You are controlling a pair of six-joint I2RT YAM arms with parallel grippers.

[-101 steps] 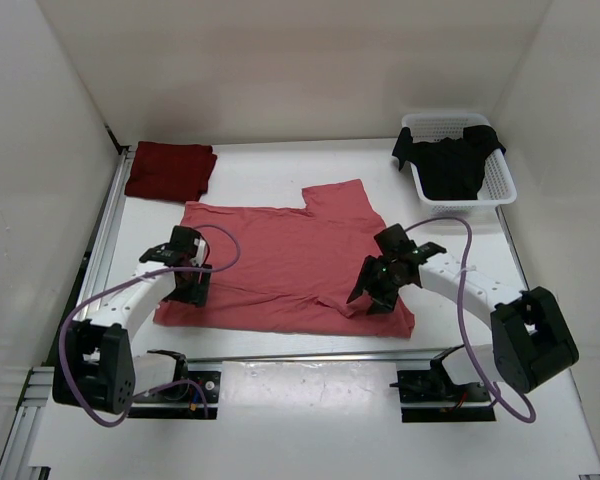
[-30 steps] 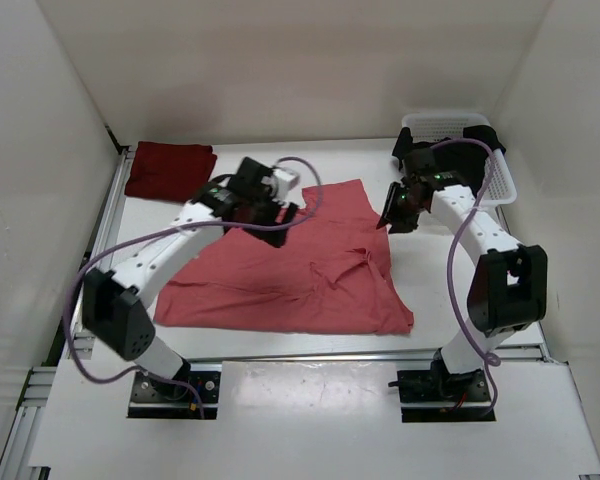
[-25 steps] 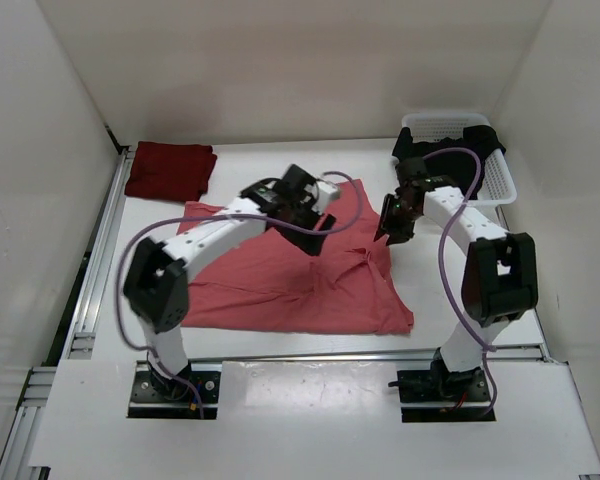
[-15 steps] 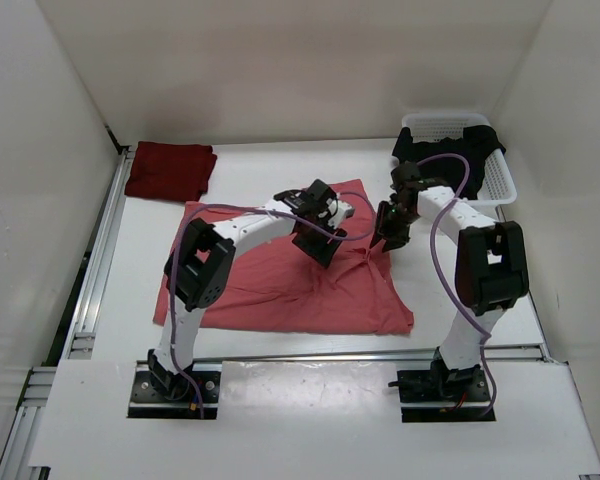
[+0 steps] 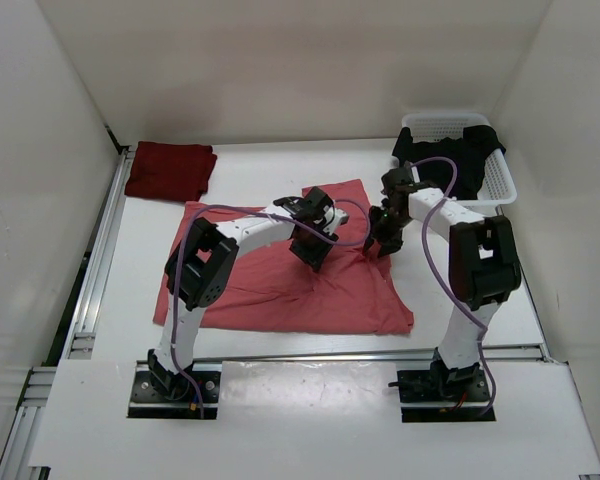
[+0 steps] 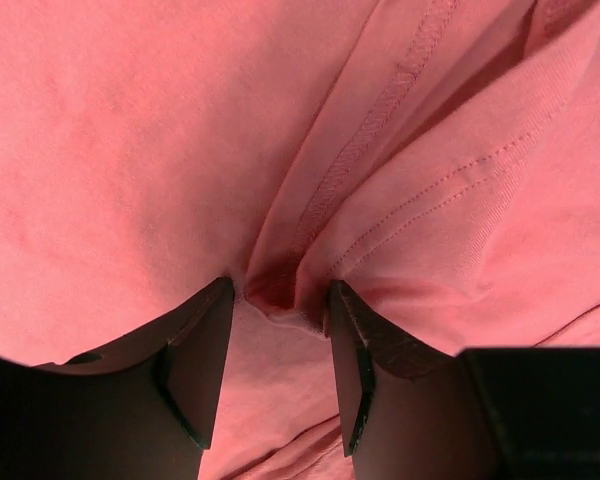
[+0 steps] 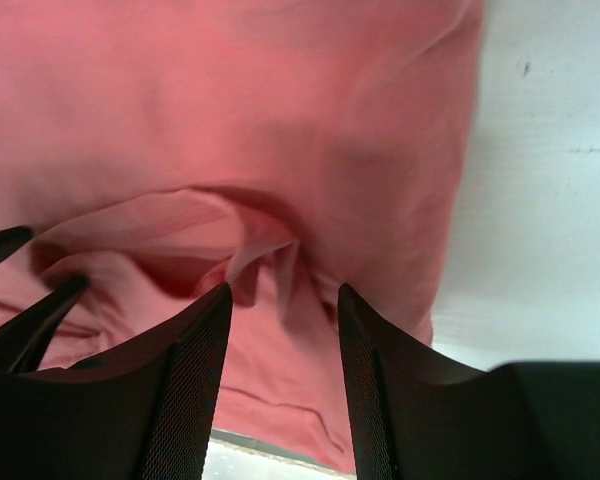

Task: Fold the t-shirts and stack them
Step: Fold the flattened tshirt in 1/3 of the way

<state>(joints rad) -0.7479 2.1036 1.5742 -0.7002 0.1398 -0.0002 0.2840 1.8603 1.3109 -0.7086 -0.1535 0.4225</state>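
white perforated basket far right, white table

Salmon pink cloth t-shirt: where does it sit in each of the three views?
Top external: salmon pink cloth t-shirt spread mid-table, between the arms.
Left wrist: fills the frame, a stitched fold between the fingers of the left tool.
Right wrist: covers left and centre, bunched at the right tool; white table right.
Shared landmark: bunched wrinkles beside the tools.

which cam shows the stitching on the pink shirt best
Left wrist: the seam runs close and sharp across the salmon pink t-shirt. Top external shows the whole shirt, its stitching too small to see. Right wrist shows only bunched folds, no clear stitching.
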